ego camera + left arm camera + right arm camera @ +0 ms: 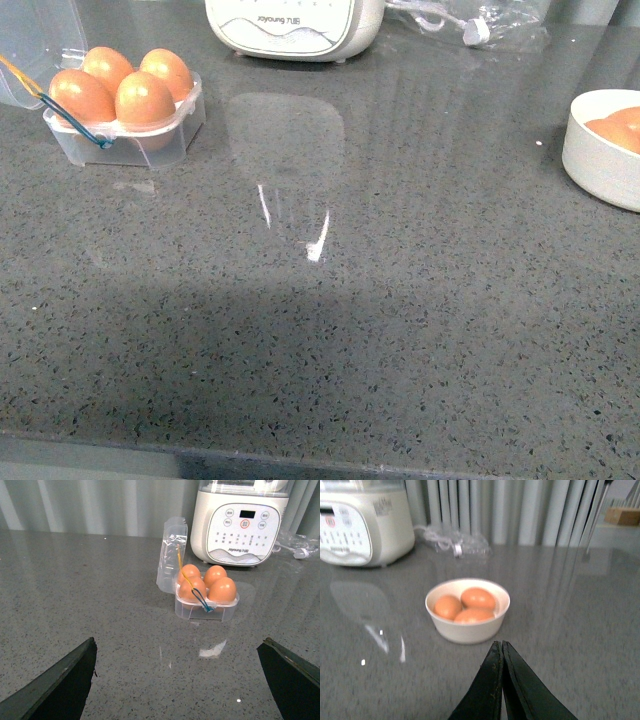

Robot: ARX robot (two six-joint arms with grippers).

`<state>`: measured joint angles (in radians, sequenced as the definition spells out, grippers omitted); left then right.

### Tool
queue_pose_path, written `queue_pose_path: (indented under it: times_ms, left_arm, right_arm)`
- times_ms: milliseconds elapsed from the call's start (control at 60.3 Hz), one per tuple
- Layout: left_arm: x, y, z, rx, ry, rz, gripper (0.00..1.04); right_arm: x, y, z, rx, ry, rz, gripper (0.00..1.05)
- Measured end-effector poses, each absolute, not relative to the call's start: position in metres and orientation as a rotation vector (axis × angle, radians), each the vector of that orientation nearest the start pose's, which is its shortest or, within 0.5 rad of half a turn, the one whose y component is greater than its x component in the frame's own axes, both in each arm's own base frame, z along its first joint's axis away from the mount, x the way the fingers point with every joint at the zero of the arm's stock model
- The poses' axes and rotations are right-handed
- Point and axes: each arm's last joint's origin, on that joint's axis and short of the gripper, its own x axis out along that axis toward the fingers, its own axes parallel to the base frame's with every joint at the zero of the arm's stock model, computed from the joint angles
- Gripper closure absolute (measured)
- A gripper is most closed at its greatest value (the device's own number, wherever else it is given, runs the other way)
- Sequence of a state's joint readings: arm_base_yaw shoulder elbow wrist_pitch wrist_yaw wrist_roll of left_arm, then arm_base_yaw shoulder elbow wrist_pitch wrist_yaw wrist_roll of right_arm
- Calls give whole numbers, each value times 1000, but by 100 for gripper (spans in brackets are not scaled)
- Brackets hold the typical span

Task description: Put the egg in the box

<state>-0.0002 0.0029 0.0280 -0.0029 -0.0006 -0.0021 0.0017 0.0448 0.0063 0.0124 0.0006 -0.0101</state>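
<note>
The box (125, 140) is a clear plastic carton at the far left of the counter, its lid (35, 40) swung open behind it. Every cup holds an orange-brown egg (145, 97), and a blue and yellow band hangs over the front. In the left wrist view the box (205, 611) lies ahead of my left gripper (178, 641), which is open, empty and well short of it. My right gripper (499, 643) is shut on nothing, just short of a white bowl (467, 630) holding three eggs (477, 598). Neither arm appears in the front view.
The white bowl (595, 160) sits at the right edge of the counter. A white kitchen appliance (295, 25) stands at the back. A clear plastic bag with a cable (470, 25) lies to its right. The grey speckled counter's front edge runs along the bottom.
</note>
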Motion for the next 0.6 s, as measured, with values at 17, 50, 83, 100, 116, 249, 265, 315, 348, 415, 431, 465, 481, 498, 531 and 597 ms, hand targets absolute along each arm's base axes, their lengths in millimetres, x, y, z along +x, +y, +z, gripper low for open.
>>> queue_pose_path:
  times_ms: [17,50,83,100,116,249,265,315,348,415,431,465,481,498,531,597]
  left_arm:
    - [96,0,173,-2,-22,1,7]
    - [96,0,173,-2,-22,0,7]
    - [96,0,173,-2,-22,1,7]
    - [96,0,173,-2,-22,0,7]
    - [96,0,173,-2,-23,0,7]
    - [96,0,173,-2,-23,0,7]
    - [96,0,173,-2,-24,0,7]
    - [96,0,173,-2,-24,0,7]
    - [96,0,173,-2,-24,0,7]
    - [96,0,173,-2,-24,0,7]
    - [96,0,173,-2,-24,0,7]
    - [96,0,173,-2,-24,0,7]
    - [96,0,173,-2,-24,0,7]
    - [96,0,173,-2,-24,0,7]
    - [96,0,173,-2,-24,0,7]
    - [96,0,173,-2,-24,0,7]
  right_arm:
    - [99,0,164,-10,15,1,102]
    - [98,0,165,-10,-1,1,102]
    - [98,0,166,-10,-7,1,102]
    - [98,0,166,-10,-6,1,102]
    - [98,0,166,-10,-4,1,102]
    - [98,0,165,-10,-2,0,102]
    - [98,0,165,-10,-2,1,102]
    - [98,0,165,-10,-2,1,102]
    - [98,0,165,-11,-2,1,100]
    - [98,0,165,-10,-2,0,86]
    - [98,0,165,-10,-2,0,82]
    - [98,0,165,-10,-2,0,77]
    - [98,0,165,-10,-2,0,75]
    - [98,0,165,-10,-2,0,72]
    - [98,0,165,-10,-2,1,66]
    - [98,0,165,-10,-2,1,54]
